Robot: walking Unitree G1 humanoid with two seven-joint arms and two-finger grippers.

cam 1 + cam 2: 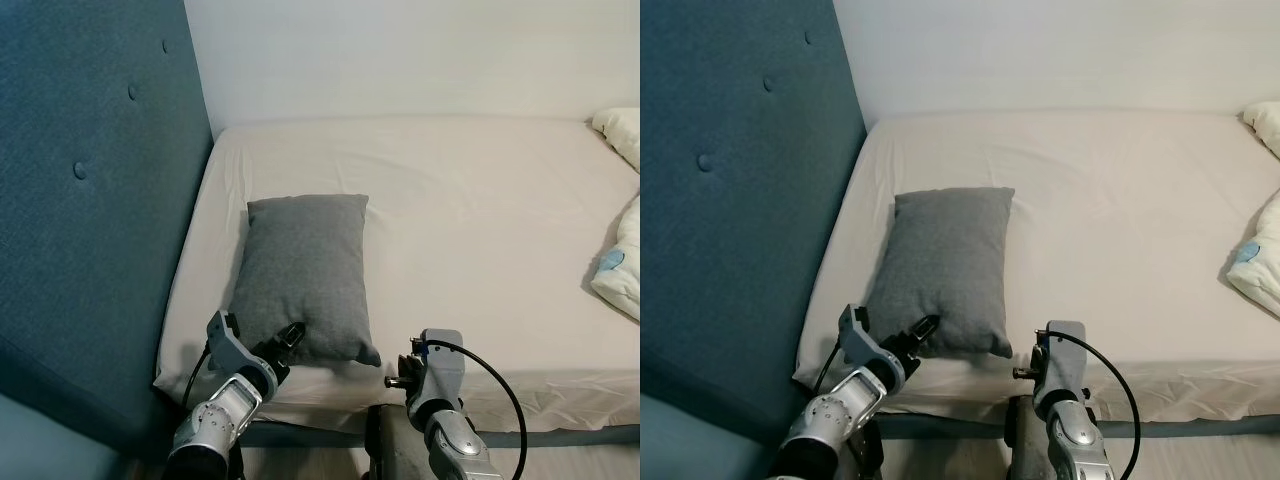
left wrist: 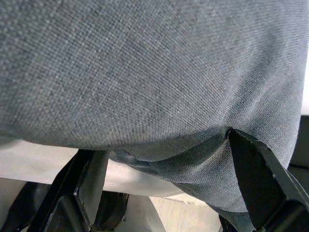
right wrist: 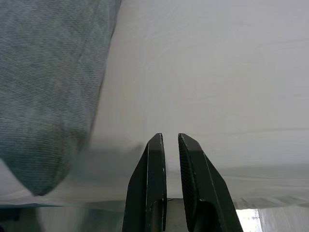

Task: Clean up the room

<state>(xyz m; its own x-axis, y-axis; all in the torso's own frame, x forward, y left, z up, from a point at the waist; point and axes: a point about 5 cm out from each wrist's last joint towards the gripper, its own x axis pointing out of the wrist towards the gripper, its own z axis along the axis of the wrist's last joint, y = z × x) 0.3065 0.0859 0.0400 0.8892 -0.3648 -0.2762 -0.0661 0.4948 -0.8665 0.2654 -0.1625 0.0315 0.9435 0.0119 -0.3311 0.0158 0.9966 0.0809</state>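
Note:
A grey pillow (image 1: 305,270) lies lengthwise on the cream-sheeted bed (image 1: 480,210), its near end close to the mattress's front edge. My left gripper (image 1: 280,346) is at that near end. In the left wrist view its black fingers (image 2: 256,179) stand wide apart with the pillow's edge (image 2: 159,96) bulging between them, so it is open. My right gripper (image 1: 392,381) is at the front edge of the mattress, just right of the pillow's near corner. Its fingers (image 3: 157,159) are shut with nothing between them.
A tall blue padded headboard (image 1: 90,200) stands along the left of the bed. White bedding (image 1: 620,260) and a white pillow (image 1: 622,130) lie at the far right. A white wall (image 1: 400,55) runs behind. The grey bed frame (image 1: 560,437) shows below the mattress.

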